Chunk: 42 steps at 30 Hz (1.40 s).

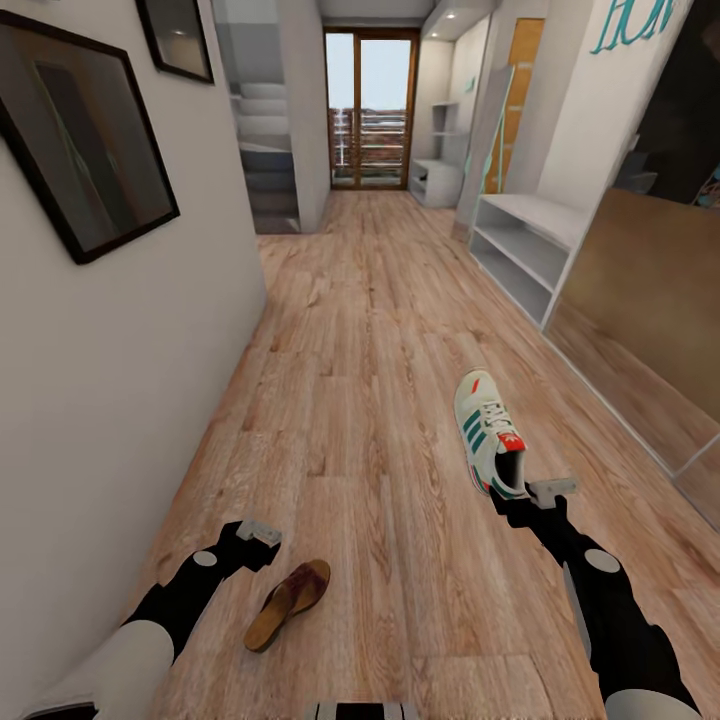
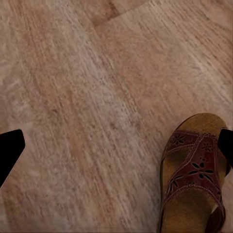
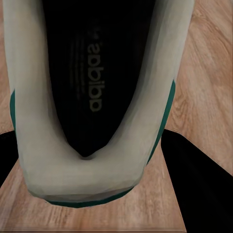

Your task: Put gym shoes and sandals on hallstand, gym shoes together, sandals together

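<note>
Now my right hand (image 1: pixel 522 497) pinches the gym shoe (image 1: pixel 490 430) by its heel, toe pointing ahead down the corridor; my left hand (image 1: pixel 250 540) is spread beside the sandal (image 1: pixel 288 603).

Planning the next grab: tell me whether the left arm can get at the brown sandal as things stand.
Probably yes. The sandal lies on bare floor just beside the left gripper, whose fingers are spread, one fingertip already over the sandal's edge; nothing stands between them.

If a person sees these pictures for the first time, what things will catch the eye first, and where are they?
First comes the gym shoe, its heel between the right gripper fingers, right of the corridor's middle. Next the brown sandal on the wood floor, beside the open left gripper. Farther right stands the pale hallstand.
</note>
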Available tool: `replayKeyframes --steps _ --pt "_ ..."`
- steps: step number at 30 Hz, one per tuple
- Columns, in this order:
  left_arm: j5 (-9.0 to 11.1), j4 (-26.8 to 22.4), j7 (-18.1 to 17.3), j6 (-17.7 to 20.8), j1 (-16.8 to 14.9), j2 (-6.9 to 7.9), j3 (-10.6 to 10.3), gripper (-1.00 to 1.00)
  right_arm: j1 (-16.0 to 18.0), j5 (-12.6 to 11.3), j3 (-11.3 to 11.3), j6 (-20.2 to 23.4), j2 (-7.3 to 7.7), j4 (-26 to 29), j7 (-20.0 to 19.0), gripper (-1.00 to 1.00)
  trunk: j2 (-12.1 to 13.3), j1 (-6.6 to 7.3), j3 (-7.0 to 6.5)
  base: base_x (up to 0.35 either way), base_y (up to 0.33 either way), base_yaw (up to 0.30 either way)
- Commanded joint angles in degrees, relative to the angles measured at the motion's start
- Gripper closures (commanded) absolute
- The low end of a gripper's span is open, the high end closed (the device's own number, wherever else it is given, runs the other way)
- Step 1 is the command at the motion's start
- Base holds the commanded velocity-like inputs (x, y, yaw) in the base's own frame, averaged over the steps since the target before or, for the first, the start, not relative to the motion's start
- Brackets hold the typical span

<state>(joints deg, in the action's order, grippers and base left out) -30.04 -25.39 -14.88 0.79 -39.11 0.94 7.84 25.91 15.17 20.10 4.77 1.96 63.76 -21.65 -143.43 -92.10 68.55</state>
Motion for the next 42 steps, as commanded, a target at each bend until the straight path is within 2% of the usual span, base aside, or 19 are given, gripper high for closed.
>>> replayKeyframes --steps 1,8,13,22,37,41,42 --pt "-0.46 -0.10 -0.50 0.07 -0.01 -0.06 0.50 -1.00 0.03 0.30 0.13 0.20 -0.03 0.12 -0.41 1.00 -0.04 -0.01 0.29 0.000 0.000 0.000" --pt "-0.54 -0.04 -0.50 -0.35 0.17 -0.04 0.44 -1.00 0.02 0.37 -0.02 0.20 -0.03 1.96 -0.41 1.00 -0.13 -0.19 1.86 0.000 0.000 0.000" --pt "-0.66 0.09 -0.52 -4.77 0.29 0.30 0.48 -1.00 0.02 0.48 -0.06 0.23 -0.03 2.68 -0.41 1.00 -0.20 -0.32 2.97 0.000 0.000 0.000" --pt "-0.83 1.07 -0.58 -5.48 1.06 0.46 0.42 -1.00 0.02 0.35 -0.06 0.28 -0.03 2.85 -0.39 1.00 -0.32 -0.55 5.11 0.000 0.000 0.000" --pt "-1.75 6.09 -0.58 -8.11 1.23 0.32 0.40 -1.00 0.02 0.32 -0.06 0.27 -0.03 2.85 -0.39 1.00 -0.52 -0.94 9.70 0.000 0.000 0.000" --pt "-1.79 6.12 -0.39 -8.11 1.23 0.72 0.47 -1.00 0.02 0.32 -0.06 0.26 -0.07 2.85 -0.38 1.00 -0.52 -0.94 9.92 0.000 0.000 0.000" --pt "-1.78 6.10 -0.28 -8.12 1.23 1.20 0.50 -1.00 0.02 0.31 -0.06 0.25 -0.09 2.86 -0.37 1.00 -0.52 -0.94 9.94 0.000 0.000 0.000"
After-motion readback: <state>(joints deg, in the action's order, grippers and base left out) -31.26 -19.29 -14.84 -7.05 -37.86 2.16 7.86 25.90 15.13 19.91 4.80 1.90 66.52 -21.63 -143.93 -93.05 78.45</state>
